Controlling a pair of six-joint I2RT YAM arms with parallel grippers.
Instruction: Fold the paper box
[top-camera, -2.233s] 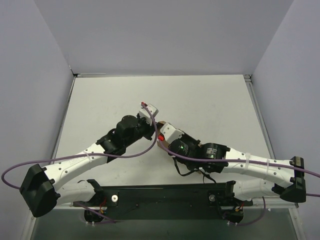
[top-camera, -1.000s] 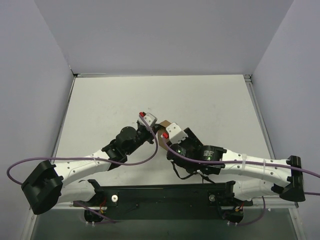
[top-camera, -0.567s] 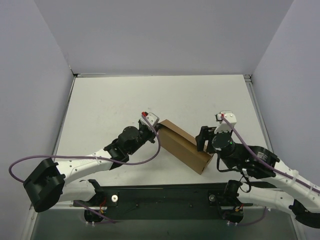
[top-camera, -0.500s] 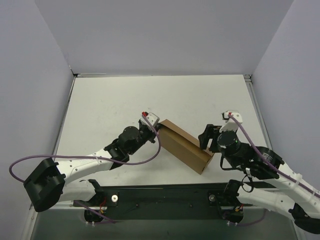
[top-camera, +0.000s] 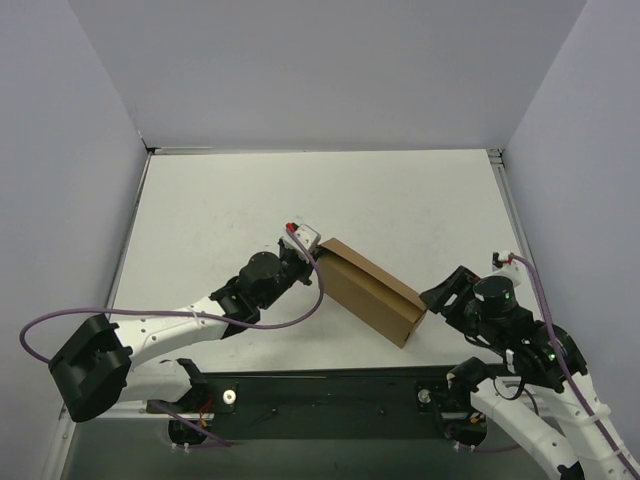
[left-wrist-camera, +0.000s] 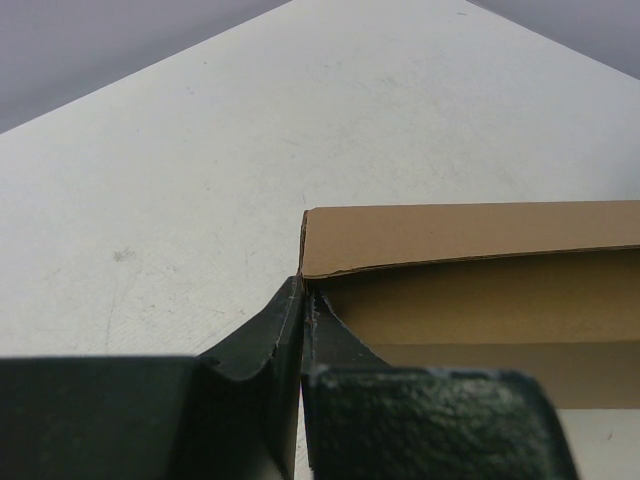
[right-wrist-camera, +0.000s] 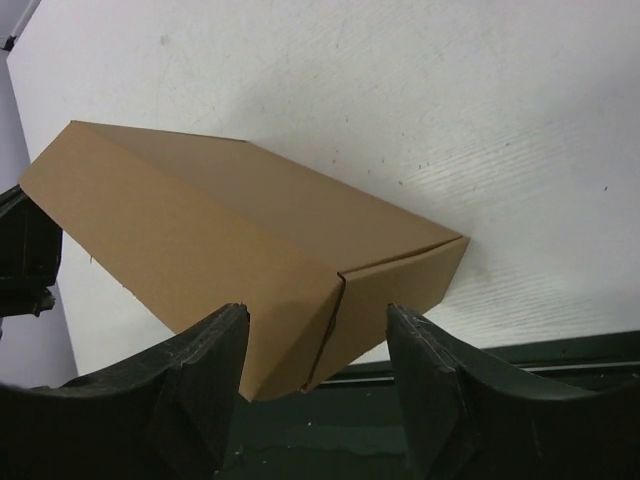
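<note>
A white surface (top-camera: 220, 210) lies between pale grey walls. The box (top-camera: 365, 290), its lid slightly open, sits slantwise on the surface near the front edge, between the two arms. The left end effector (left-wrist-camera: 302, 300) is clenched on the thin cardboard edge at the box's left corner. The right end effector (right-wrist-camera: 317, 335) is released, its fingers spread, just beside the box's right end and not touching it.

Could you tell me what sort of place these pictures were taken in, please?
Probably a robotics lab test cell: a white table enclosed by plain walls, the left arm and right arm mounted on a black rail at its near edge, and a brown paper box as the workpiece.
</note>
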